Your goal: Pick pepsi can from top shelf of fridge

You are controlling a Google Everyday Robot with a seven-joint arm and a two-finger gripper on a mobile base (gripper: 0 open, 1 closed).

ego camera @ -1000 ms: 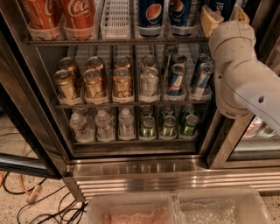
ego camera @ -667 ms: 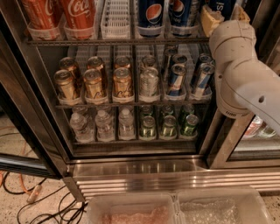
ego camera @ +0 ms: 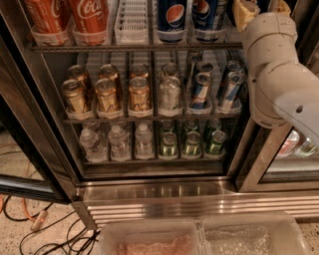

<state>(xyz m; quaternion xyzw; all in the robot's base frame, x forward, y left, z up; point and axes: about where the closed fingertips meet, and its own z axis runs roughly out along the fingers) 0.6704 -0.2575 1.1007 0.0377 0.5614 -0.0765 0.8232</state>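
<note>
Two dark blue pepsi cans [ego camera: 172, 17] [ego camera: 206, 14] stand side by side on the top shelf [ego camera: 134, 47] of the fridge [ego camera: 159, 191], right of an empty white lane tray [ego camera: 133, 20]. Red Coca-Cola cans [ego camera: 89, 17] stand at the shelf's left. My white arm [ego camera: 276, 74] rises along the right side of the fridge opening. My gripper [ego camera: 246, 11] is at the top edge of the view, level with the top shelf and just right of the right pepsi can. Most of it is cut off by the frame.
The middle rack holds gold cans [ego camera: 107, 94], silver cans [ego camera: 169, 92] and slim blue-and-silver cans [ego camera: 202, 89]. The bottom rack holds water bottles [ego camera: 117, 144] and green cans [ego camera: 192, 144]. The glass door [ego camera: 20, 164] stands open at left. Cables [ego camera: 30, 224] lie on the floor. Clear bins [ego camera: 199, 239] are below.
</note>
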